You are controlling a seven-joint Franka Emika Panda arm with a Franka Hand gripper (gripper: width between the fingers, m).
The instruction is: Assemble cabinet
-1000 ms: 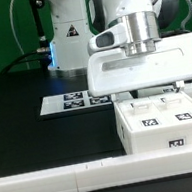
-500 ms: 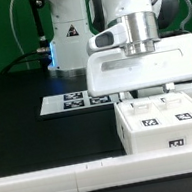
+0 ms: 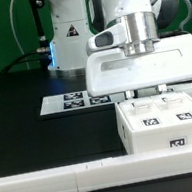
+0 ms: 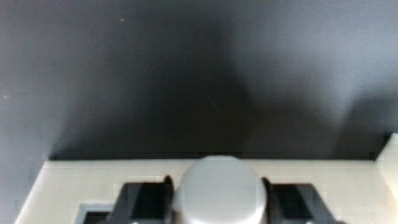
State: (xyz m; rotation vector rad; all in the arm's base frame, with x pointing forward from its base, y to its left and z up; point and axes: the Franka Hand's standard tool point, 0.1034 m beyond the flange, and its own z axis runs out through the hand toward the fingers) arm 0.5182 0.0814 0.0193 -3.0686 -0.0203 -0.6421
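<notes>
At the exterior view's left, the long white rail (image 3: 57, 177) lies along the near edge of the desk (image 3: 23, 126). The marker board (image 3: 73, 101) lies flat, well apart from the rail at its 1 o'clock. Further right, is the pincer (image 3: 136, 47) with its flat white hand (image 3: 145, 67). Its fingers show below that hand, and they are partly closed and most likely grip something. The wrist view shows a rounded pale knob at the box's side, where the fingers have closed. The cabinet box (image 3: 162, 123) stands at the hand's 6 o'clock, just beside the marker board's right end. The fingers seem to grip it at its far edge.

The likely risk is that a weak or off-centre grip lets the box's knob slip from the fingers. A crooked move could also shove the box sideways, since it appears to stand loose on the desk.

Counted: one rail, one marker board, one box, one pincer. Three square tags show clearly on the box, two on top and one in front.
</notes>
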